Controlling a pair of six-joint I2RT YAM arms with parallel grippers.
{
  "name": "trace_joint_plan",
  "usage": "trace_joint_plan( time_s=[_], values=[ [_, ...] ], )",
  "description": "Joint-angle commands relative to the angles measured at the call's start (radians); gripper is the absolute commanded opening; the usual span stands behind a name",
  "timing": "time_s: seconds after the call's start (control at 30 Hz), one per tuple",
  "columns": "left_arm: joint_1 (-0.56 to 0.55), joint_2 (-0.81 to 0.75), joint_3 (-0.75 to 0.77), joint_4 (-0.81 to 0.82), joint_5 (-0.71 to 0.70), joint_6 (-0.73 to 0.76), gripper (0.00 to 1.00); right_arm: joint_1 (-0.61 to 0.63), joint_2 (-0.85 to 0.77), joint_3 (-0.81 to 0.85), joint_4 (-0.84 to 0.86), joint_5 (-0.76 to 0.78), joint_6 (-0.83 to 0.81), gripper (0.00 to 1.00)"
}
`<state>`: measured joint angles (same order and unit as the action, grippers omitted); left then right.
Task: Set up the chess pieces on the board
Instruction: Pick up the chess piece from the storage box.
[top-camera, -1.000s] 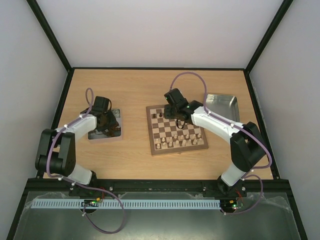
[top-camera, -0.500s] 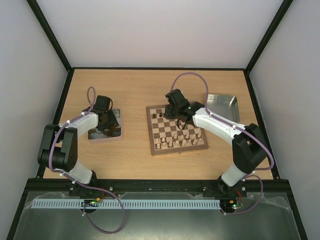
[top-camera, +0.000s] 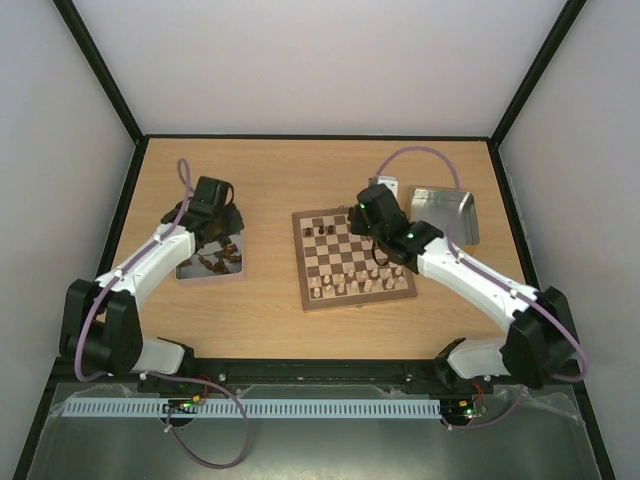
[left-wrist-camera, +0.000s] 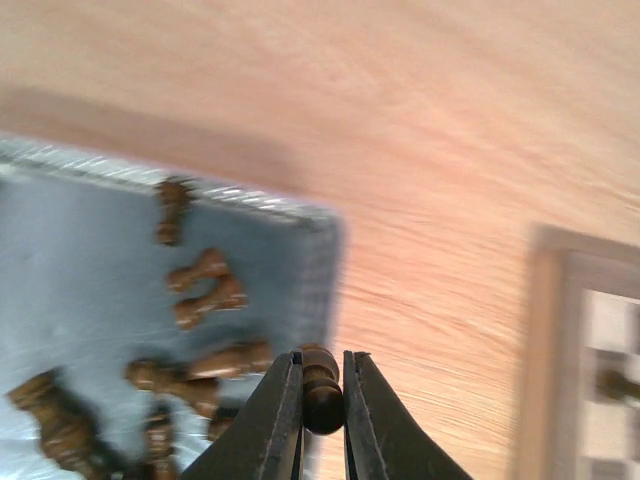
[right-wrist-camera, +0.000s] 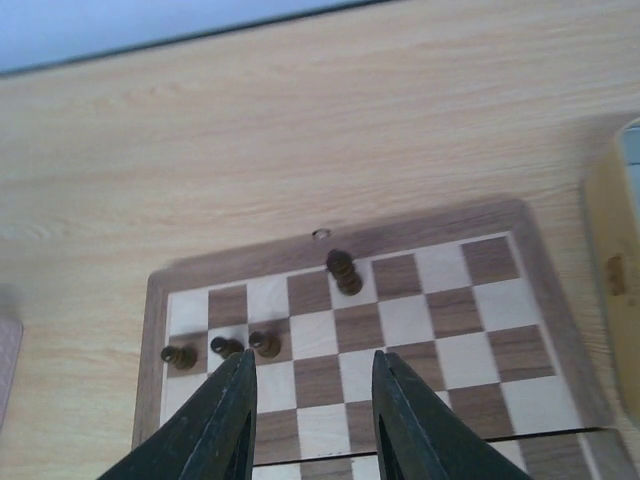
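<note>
My left gripper is shut on a small dark brown chess piece and holds it above the right edge of the metal tray. In the top view the left gripper hovers over that tray's far end. Several more dark pieces lie in the tray. My right gripper is open and empty above the board. Three dark pawns stand at the board's far left and one taller dark piece at the middle of its far edge. In the top view the right gripper is over the board.
Pale cream pieces stand on the board's two near rows. A second shiny metal tray lies right of the board, just behind the right arm. Bare wooden table lies between the left tray and the board.
My left gripper has risen from among the tray's pieces with a dark piece and shifted to its far end. My right gripper has drawn back to the right from the board's far left squares.
</note>
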<state>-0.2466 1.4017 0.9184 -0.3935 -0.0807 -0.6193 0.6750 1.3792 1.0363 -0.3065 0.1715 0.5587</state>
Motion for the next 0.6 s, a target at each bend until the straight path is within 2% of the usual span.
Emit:
trace_joint_plan(
  time_s=[0.0,0.3,0.57],
  values=[
    [-0.129,-0.023,0.112,-0.05,-0.005,0.006,0.13,-0.006,-0.129,-0.07,0.088,0.166,0.07,0.31],
    [-0.418,0.209,0.371,-0.059,-0.01,0.022,0.13,-0.006,-0.374,-0.218,0.102,0.382,0.216,0.32],
    [-0.548,0.508,0.674,-0.185,-0.047,0.093,0.13,-0.007,-0.54,-0.3,0.047,0.48,0.277,0.34]
  ],
)
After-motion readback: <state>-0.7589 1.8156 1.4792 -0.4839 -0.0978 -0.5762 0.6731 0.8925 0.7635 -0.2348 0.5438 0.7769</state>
